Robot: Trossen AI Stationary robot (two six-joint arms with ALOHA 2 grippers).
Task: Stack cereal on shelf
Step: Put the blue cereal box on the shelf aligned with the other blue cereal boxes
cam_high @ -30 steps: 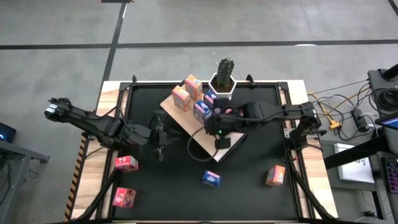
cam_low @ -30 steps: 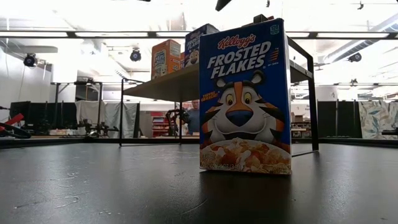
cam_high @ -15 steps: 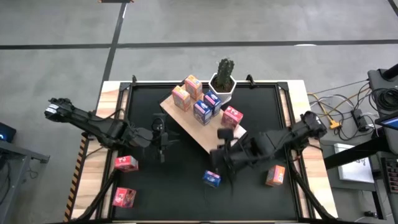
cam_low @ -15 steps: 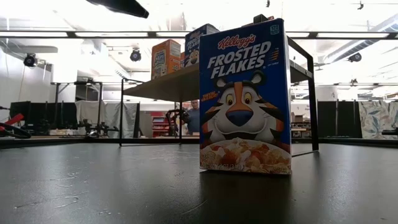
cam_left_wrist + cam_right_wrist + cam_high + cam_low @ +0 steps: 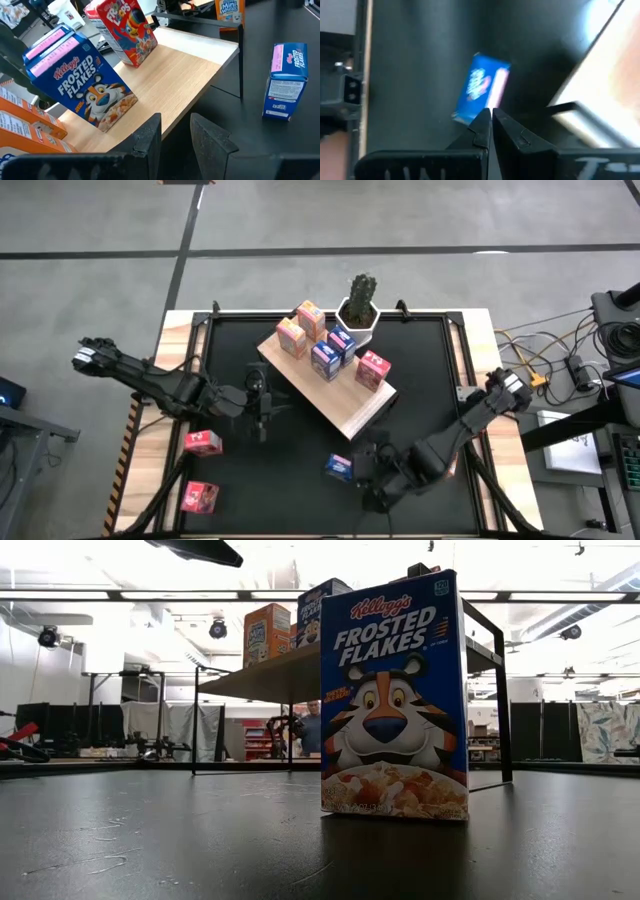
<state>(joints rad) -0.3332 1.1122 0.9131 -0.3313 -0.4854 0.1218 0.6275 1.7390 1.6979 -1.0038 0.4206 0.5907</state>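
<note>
Cereal: five boxes (image 5: 323, 360) standing on shelf (image 5: 340, 409); blue box (image 5: 339, 468) on tabletop (image 5: 290, 450) beside right end effector (image 5: 372, 477), fingers together, empty. Left end effector (image 5: 262, 404), fingers slightly apart, empty, beside shelf.

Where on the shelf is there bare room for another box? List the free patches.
The shelf is bare at its near corner, below the red box, and along its left edge. Its far end is crowded: orange boxes and blue boxes cluster beside the cactus.
</note>
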